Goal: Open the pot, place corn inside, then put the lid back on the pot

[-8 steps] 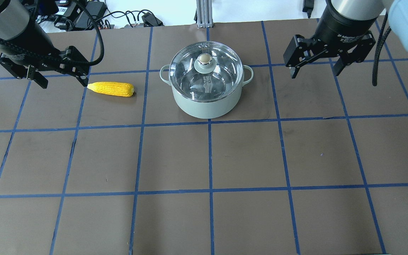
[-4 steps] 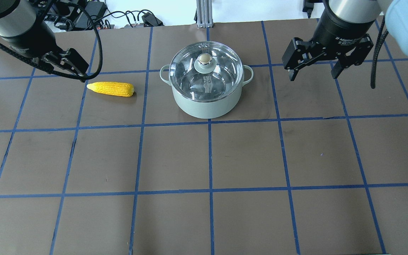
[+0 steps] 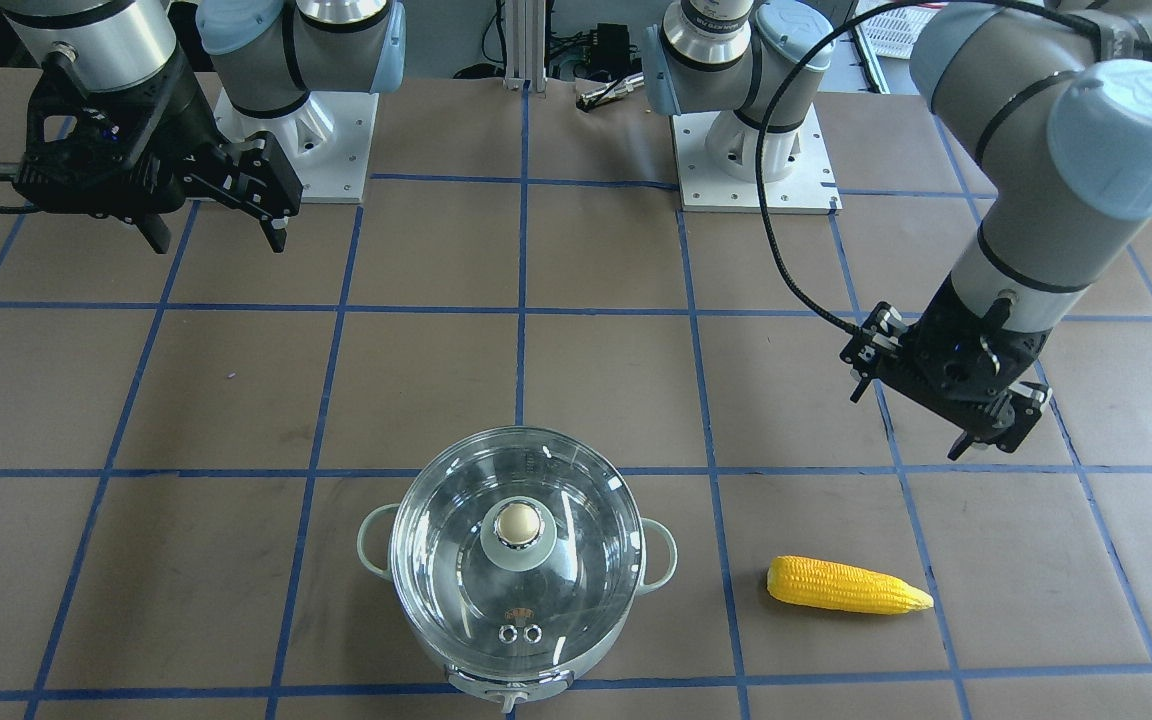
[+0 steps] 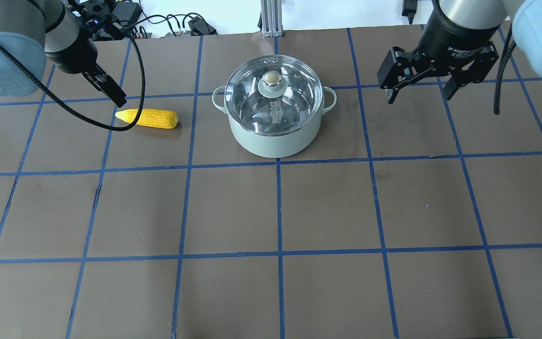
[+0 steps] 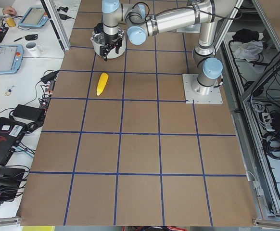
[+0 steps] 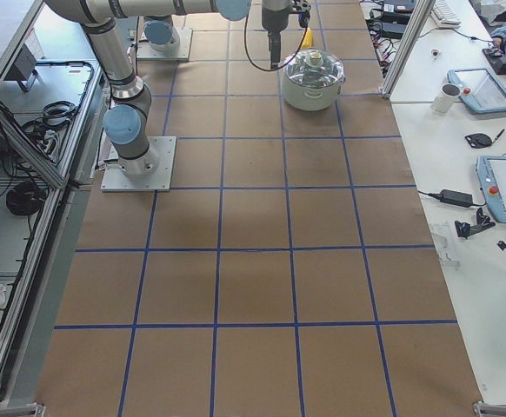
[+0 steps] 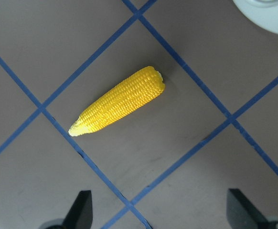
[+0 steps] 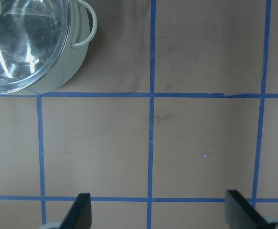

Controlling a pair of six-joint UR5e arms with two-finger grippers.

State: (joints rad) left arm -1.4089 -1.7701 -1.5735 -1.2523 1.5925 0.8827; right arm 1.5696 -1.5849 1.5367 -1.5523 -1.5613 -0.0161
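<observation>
The mint-green pot stands at the far middle of the table with the glass lid on it, ball knob up. It also shows in the front view, lid closed. The yellow corn lies flat to the pot's left, tip pointing away from the pot; it lies centred in the left wrist view. My left gripper hovers open and empty above the table on my side of the corn. My right gripper hovers open and empty to the right of the pot, apart from it.
Cables and power bricks and an aluminium post lie past the far table edge. The two arm bases sit at the robot's side. The brown table carries a blue tape grid.
My left arm has swung and its wrist has turned, so the gripper now points down on my side of the corn. The right gripper has barely shifted. Pot, lid and corn have not moved.
</observation>
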